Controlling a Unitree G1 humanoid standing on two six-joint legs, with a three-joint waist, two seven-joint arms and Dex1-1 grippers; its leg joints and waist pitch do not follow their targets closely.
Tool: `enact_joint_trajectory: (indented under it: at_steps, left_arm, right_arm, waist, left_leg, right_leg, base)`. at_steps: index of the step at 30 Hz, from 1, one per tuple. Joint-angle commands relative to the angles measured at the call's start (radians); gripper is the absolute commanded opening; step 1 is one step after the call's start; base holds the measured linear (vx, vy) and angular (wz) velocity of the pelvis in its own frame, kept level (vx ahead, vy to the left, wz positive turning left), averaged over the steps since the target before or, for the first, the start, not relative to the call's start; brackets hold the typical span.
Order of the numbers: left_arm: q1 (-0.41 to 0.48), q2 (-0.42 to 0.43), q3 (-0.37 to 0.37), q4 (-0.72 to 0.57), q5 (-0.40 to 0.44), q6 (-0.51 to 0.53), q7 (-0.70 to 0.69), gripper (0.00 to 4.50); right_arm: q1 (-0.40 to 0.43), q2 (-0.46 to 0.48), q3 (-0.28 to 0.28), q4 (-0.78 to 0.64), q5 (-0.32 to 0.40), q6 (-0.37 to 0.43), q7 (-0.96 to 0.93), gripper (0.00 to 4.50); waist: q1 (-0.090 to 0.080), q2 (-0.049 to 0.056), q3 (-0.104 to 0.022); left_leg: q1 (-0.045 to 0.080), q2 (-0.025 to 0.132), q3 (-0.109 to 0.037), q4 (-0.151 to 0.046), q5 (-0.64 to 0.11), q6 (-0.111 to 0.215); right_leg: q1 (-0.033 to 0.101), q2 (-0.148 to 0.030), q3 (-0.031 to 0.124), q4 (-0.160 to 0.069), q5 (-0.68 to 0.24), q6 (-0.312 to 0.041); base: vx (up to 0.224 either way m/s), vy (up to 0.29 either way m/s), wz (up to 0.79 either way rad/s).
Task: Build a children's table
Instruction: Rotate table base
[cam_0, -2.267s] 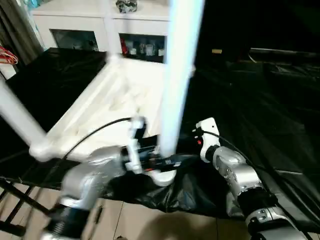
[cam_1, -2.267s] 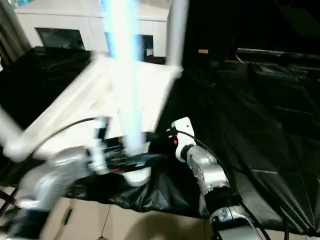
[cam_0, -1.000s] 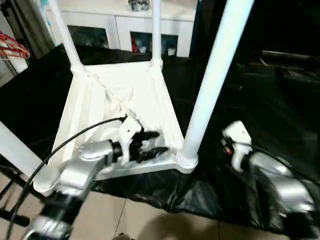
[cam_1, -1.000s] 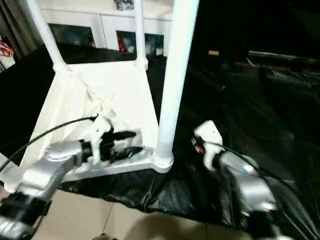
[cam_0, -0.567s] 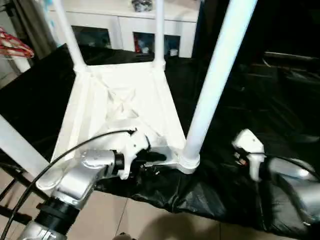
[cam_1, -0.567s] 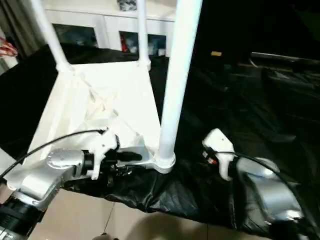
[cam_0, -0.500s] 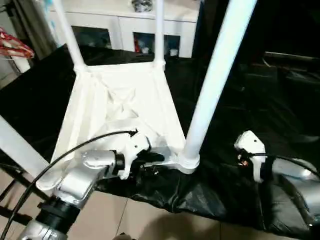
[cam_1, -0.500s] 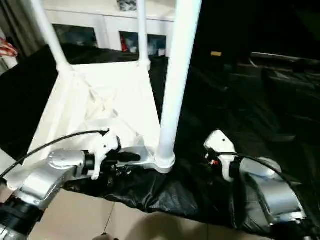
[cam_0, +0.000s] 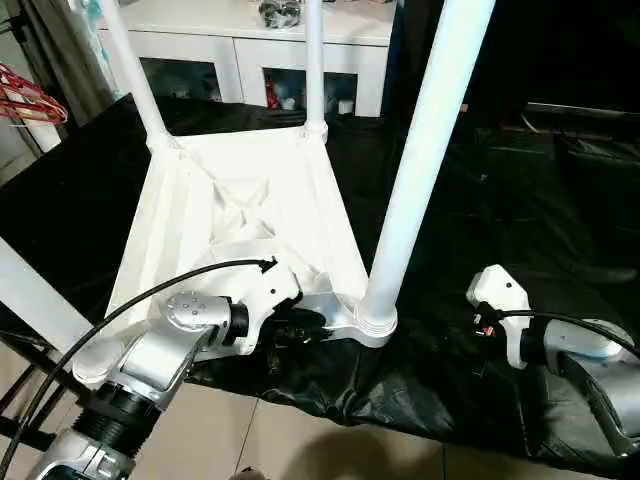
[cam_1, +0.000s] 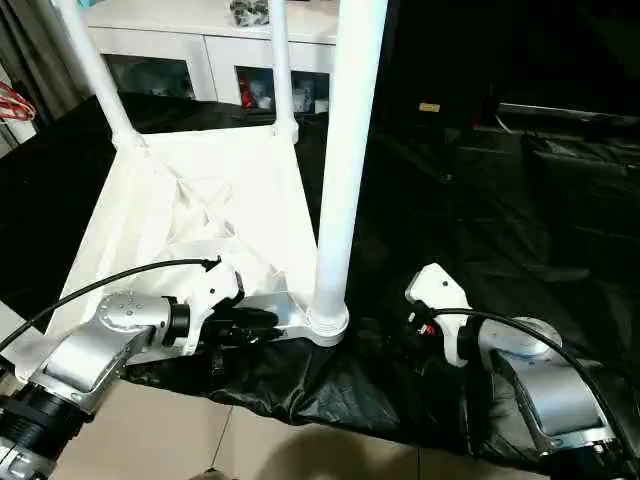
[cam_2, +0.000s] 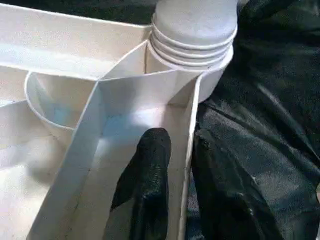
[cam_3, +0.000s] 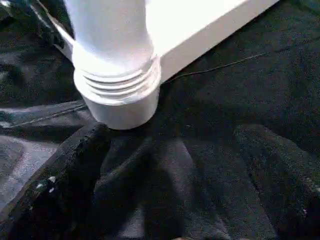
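- Lying upside down on black sheeting (cam_0: 520, 200): one white plastic children's table (cam_0: 250, 215), four round white legs upright.
- Left gripper (cam_2: 175, 165), at seven o'clock, pinches the near rim.
- Right gripper (cam_3: 170, 165), at four o'clock, fingers spread, holding nothing.

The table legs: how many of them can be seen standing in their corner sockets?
4: near right leg, far right leg, far left leg, and near left leg, whose socket sits partly behind the left arm.

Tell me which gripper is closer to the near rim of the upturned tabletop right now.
Left. The left gripper straddles the tabletop's near rim, one finger inside, one outside. The right gripper is open on the black sheet, apart from the corner socket.
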Motion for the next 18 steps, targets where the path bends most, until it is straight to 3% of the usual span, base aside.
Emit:
enact_joint_trajectory:
  at_steps: [1,3,5,8,13,18]
  left_arm:
    - [-0.01,0.024,-0.007,0.022,0.021,0.016,-0.006,0.58]
    - [-0.012,0.029,-0.008,0.023,0.023,0.015,-0.012,0.45]
    - [-0.014,0.05,-0.016,0.02,0.025,0.023,-0.043,0.24]
    - [-0.014,0.063,-0.019,0.018,0.035,0.022,-0.062,0.05]
    - [-0.024,0.06,-0.005,0.021,0.026,0.009,-0.063,0.05]
    - [-0.017,0.056,0.0,0.017,0.012,-0.011,-0.088,0.05]
  right_arm:
    - [-0.021,-0.002,0.011,-0.02,0.007,0.008,0.02,4.5]
    - [-0.024,-0.001,0.014,-0.02,0.01,0.009,0.027,4.5]
    - [-0.039,0.003,0.024,-0.016,0.023,0.01,0.049,4.5]
    - [-0.056,0.008,0.03,-0.018,0.036,0.022,0.064,4.5]
    - [-0.082,0.016,0.043,-0.007,0.058,0.027,0.102,4.5]
    - [-0.111,0.047,0.084,0.031,0.03,-0.002,0.109,4.5]
  waist:
    - [0.001,-0.015,-0.053]
    - [0.001,-0.013,-0.052]
    - [0.001,-0.02,-0.052]
    - [-0.003,-0.019,-0.054]
    - [-0.007,-0.02,-0.055]
    - [-0.008,-0.014,-0.053]
  left_leg:
    - [0.004,0.009,0.001,-0.069,-0.279,0.031]
    - [0.004,0.009,0.001,-0.069,-0.283,0.03]
    - [0.003,0.01,0.002,-0.069,-0.274,0.033]
    - [-0.001,0.01,-0.001,-0.07,-0.257,0.034]
    - [0.0,0.01,0.002,-0.066,-0.23,0.043]
    - [0.001,0.009,0.001,-0.069,-0.261,0.033]
  right_leg:
    - [0.047,-0.034,0.029,-0.084,-0.274,-0.167]
    - [0.046,-0.035,0.029,-0.086,-0.3,-0.162]
    - [0.045,-0.035,0.03,-0.085,-0.298,-0.161]
    - [0.049,-0.036,0.029,-0.079,-0.277,-0.164]
    - [0.048,-0.036,0.03,-0.076,-0.224,-0.187]
    - [0.046,-0.038,0.028,-0.079,-0.268,-0.184]
  base:
    - [0.0,0.0,0.0]
    - [0.0,0.0,0.0]
    - [0.0,0.0,0.0]
    - [0.0,0.0,0.0]
    - [0.0,0.0,0.0]
    - [0.0,0.0,0.0]
